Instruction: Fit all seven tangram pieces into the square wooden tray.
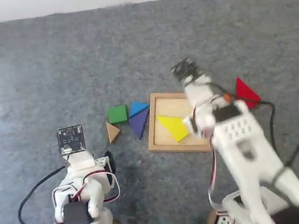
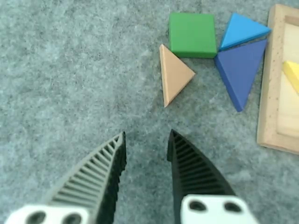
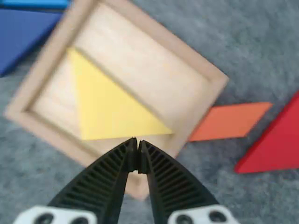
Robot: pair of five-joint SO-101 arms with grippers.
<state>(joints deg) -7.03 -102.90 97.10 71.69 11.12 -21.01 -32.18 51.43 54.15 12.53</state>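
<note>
The square wooden tray [image 1: 153, 127] lies mid-table with a yellow triangle [image 1: 174, 126] inside it. Left of it sit a green square [image 1: 117, 114], a light blue triangle [image 1: 138, 108], a dark blue triangle [image 1: 139, 123] and a tan triangle [image 1: 113, 131]. A red triangle [image 1: 246, 93] lies to the tray's right. In the right wrist view my right gripper [image 3: 135, 142] is shut and empty above the tray [image 3: 187, 56] rim, beside the yellow triangle [image 3: 107, 107]; an orange parallelogram [image 3: 229, 121] lies outside. My left gripper [image 2: 147, 135] stands open, short of the tan triangle [image 2: 174, 74].
Grey carpet-like cloth covers the table. The green square [image 2: 192, 35], light blue triangle [image 2: 240, 30] and dark blue triangle [image 2: 240, 70] crowd together against the tray's left rim [image 2: 268, 84]. The red triangle [image 3: 275, 144] lies next to the orange piece. Cables trail from both arm bases.
</note>
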